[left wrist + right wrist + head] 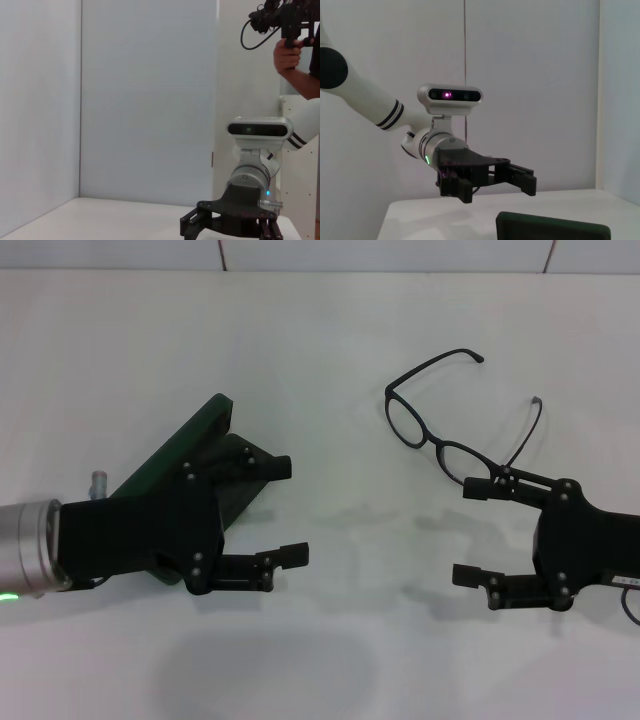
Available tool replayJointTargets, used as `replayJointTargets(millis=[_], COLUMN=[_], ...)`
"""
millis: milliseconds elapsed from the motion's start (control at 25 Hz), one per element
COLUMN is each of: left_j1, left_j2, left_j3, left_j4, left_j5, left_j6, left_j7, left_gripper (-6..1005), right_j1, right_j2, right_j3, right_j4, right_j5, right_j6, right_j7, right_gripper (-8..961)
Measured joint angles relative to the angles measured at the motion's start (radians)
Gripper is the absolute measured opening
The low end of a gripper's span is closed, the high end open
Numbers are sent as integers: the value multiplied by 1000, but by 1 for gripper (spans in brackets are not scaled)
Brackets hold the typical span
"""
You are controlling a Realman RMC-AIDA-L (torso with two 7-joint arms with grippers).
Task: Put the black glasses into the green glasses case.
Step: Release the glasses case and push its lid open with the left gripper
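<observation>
Head view, left to right. The left gripper (275, 510) hovers over the white table (330, 640) at about 8 o'clock of the scene, its fingers spread wide and holding nothing; beneath and behind it lies the green glasses case (205, 425), open with its lid raised, slanting from the gripper toward 11 o'clock and partly hidden by the gripper body; the same case shows as a dark green edge (552, 229) in the right wrist view, with the left gripper (517, 180) above it. The black glasses (440, 435) rest on the table at about 1 o'clock, temples unfolded and pointing toward 12 and 2 o'clock; the right gripper (480, 535) sits at 4 o'clock, fingers spread, its upper fingertip (478, 490) just beside the nearer lens rim, whether touching cannot be told. Judged step: the start, nothing yet grasped; the case is already open, while the right gripper must close on the thin frame without sliding it. Obstructions: none between glasses and case; the left gripper itself covers part of the lid. In the left wrist view the right gripper (230, 225) appears, and a person's hand (290, 55) holds a device in the background.
</observation>
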Motion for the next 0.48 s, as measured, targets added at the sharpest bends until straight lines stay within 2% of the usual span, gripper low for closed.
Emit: replayJointTargets(millis=[320, 480], left_j1=[-4, -6], left_j2=[-2, -2], left_j3=[-3, -53], left_j4=[-6, 0], left_j5=[-2, -8], left_j6=[-12, -18], left_j7=[9, -9], left_gripper=[861, 855], right_j1=[2, 2], right_j2=[12, 13], right_j3=[0, 0], right_j4=[-19, -21], right_j5=[-1, -1], right_j6=[36, 38], right_j7=[0, 0], right_gripper=[871, 870])
